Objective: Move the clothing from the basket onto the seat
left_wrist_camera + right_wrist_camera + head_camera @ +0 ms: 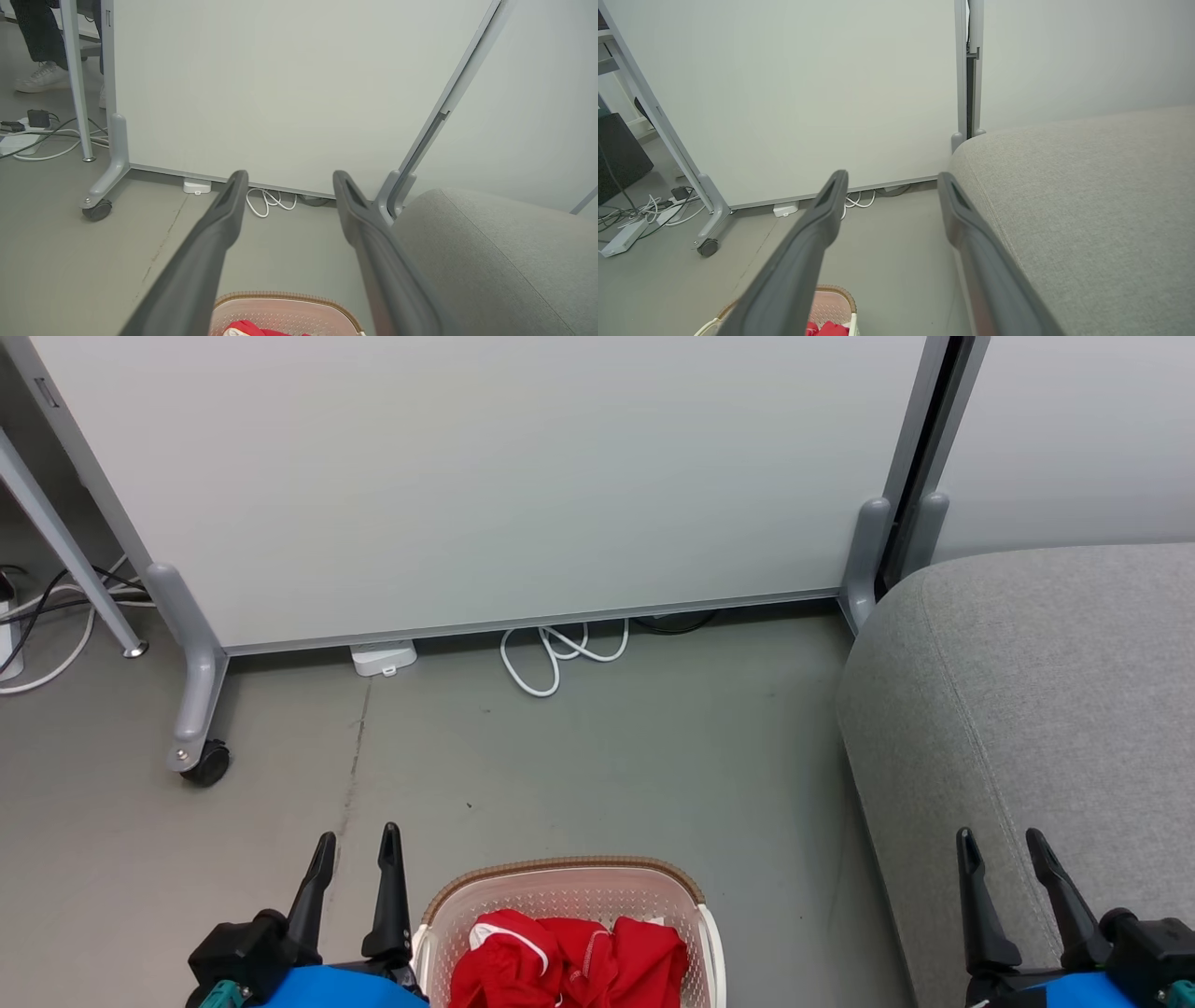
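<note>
**Nothing moved yet: both grippers empty**

Left gripper point(358, 837) & right gripper point(999, 837) sit low at the front, fingers spread wide, nothing btwn them. Clothing point(569, 957), red w/ white trim, lies bunched inside the basket point(560, 866) on the floor, just beside the left gripper. No garment on the part of the seat point(1046, 709) in view; right gripper hangs over its near edge. Judgement: task at the very start. Reach, grab, lift & carry are all left, prob. one piece at a time.

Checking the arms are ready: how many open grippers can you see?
2. The left gripper beside the basket, the right gripper by the seat; both empty.
</note>
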Tool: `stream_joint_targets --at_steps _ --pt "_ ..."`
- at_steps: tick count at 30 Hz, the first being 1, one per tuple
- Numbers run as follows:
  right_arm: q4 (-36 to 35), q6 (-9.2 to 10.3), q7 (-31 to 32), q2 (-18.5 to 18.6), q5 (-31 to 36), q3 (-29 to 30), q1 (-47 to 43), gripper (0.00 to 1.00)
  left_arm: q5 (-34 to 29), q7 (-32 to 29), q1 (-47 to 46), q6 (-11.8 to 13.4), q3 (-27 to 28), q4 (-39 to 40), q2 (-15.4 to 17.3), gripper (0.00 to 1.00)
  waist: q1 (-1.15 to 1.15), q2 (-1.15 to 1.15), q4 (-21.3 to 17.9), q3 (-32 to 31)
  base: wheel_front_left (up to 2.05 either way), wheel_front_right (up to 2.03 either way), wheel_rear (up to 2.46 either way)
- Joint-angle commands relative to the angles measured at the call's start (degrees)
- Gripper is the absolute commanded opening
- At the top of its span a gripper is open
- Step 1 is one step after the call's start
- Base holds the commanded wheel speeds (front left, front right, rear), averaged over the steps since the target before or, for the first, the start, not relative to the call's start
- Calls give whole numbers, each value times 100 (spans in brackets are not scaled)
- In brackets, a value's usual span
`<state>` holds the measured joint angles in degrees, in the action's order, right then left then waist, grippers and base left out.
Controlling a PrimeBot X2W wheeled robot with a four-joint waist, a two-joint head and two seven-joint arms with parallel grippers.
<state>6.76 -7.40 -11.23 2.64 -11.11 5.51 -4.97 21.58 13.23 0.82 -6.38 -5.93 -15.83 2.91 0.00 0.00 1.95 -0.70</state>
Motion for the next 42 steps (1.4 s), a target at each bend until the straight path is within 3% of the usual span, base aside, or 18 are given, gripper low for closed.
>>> stream_joint_targets --at_steps 1,17,32,42 --pt "-33 -13 -51 37 112 -7 -54 100 -88 40 9 -22 1 10 -1 100 0 0 2 1 0 0 0" --pt "-100 -16 -218 40 741 1 -157 100 -553 209 57 17 -87 2 -2 100 0 0 66 -15 0 0 0" --pt "-83 -15 -220 39 667 -17 -140 100 -497 199 57 33 -113 -22 -2 100 0 0 57 -9 0 0 0" --pt "-190 -15 -241 37 633 -188 51 100 -497 199 -11 62 -95 -277 -3 100 0 0 -295 423 0 0 0"
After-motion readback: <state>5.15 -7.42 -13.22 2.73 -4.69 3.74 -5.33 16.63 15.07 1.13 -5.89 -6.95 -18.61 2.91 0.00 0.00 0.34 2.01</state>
